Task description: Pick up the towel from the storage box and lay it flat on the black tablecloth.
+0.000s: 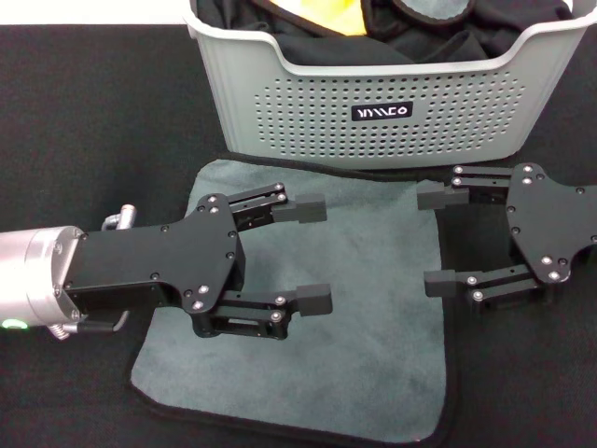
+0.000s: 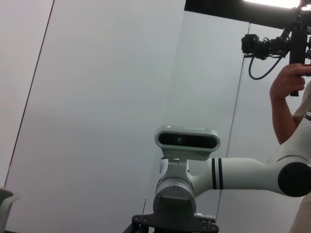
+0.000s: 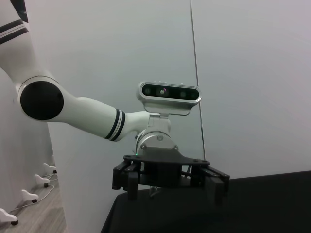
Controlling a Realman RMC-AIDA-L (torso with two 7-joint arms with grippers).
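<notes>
**Greys, black and a flash of yellow-orange**

The soft grey microfibre towel point(image 1: 373, 280) has thin black stitched edging. The light grey perforated plastic storage box point(image 1: 308, 103) shows rows of small round holes and a black label with white letters; black fabric and a yellow-orange patch fill it. The plain black felt-like tablecloth point(image 1: 93, 121) is unpatterned.

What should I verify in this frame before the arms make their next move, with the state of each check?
1. Grey microfibre towel with black stitched edging out of the light grey perforated plastic basket: ok.
2. Towel on the large black felt tablecloth: ok.
3. Towel flat: ok.
4. Left gripper open, holding nothing: ok.
5. Right gripper open, holding nothing: ok.
6. More cloth in the basket: ok, black and yellow-orange fabric shows inside.
</notes>
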